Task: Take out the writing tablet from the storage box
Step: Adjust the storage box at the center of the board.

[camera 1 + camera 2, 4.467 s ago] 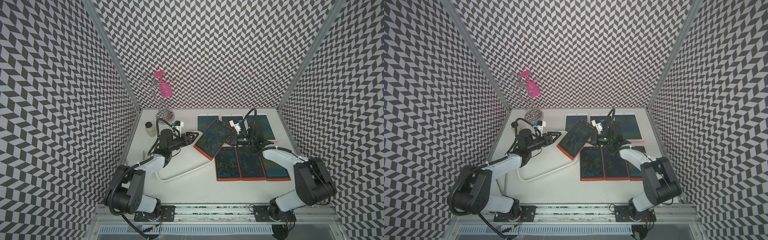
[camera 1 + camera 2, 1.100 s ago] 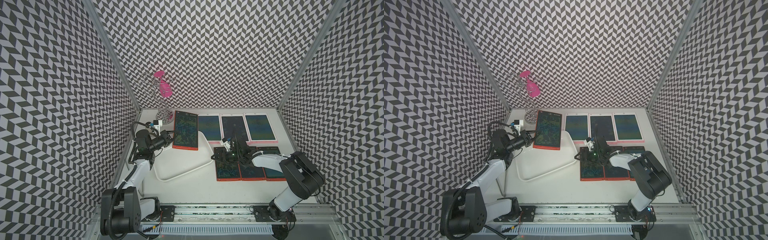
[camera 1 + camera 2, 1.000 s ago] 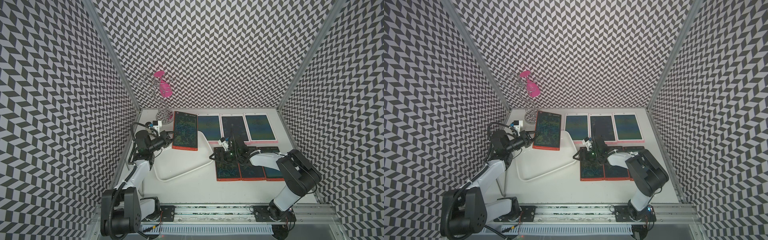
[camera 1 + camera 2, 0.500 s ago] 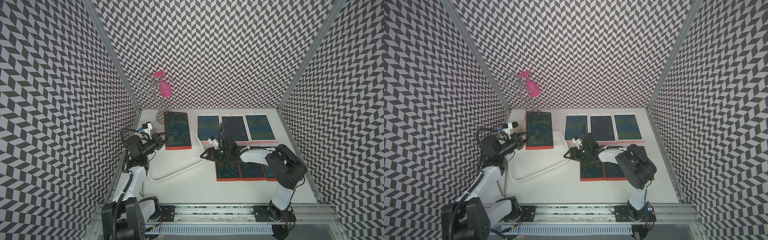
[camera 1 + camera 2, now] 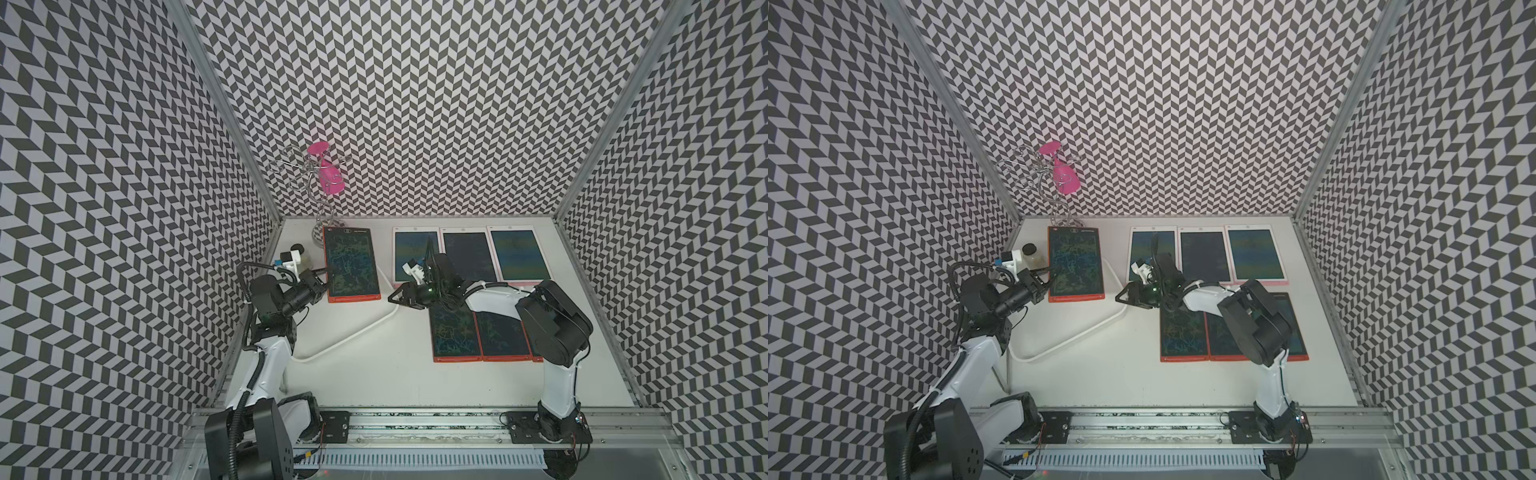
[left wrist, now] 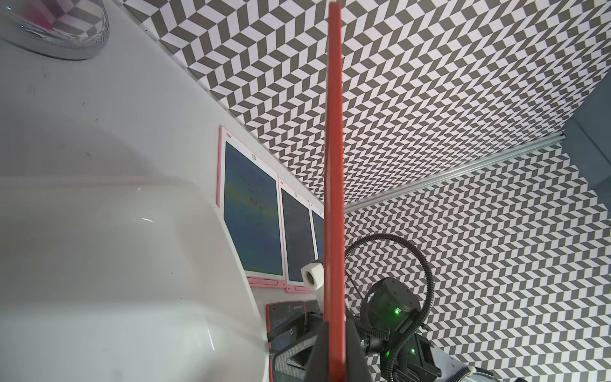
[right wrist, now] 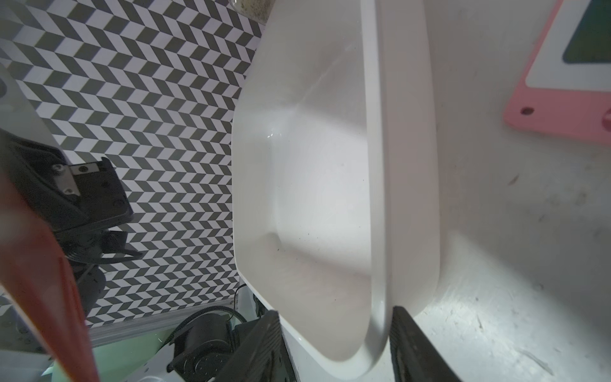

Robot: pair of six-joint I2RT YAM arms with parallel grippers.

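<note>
My left gripper [image 5: 322, 277] [image 5: 1047, 279] is shut on the edge of a red-framed writing tablet [image 5: 351, 264] [image 5: 1074, 264]. It holds the tablet level and face up above the back of the white storage box [image 5: 353, 332] [image 5: 1075, 336]. In the left wrist view the tablet [image 6: 334, 198] shows edge-on between the shut fingers of the left gripper [image 6: 335, 350]. My right gripper [image 5: 392, 297] [image 5: 1119, 298] is open at the box's right corner. In the right wrist view the right gripper [image 7: 335, 314] has one finger on each side of the box rim [image 7: 377, 198]. The box interior shows no tablet.
Three pink-framed tablets [image 5: 469, 255] lie in a row at the back right. Red-framed tablets [image 5: 455, 336] lie in front of them, partly under my right arm. A wire stand with a pink cup [image 5: 328, 176] and a small jar [image 5: 1030, 251] stand at the back left.
The left arm has carried the red tablet leftward. The right gripper has slid left from the red tablets to the box's right corner, its jaws opening.
</note>
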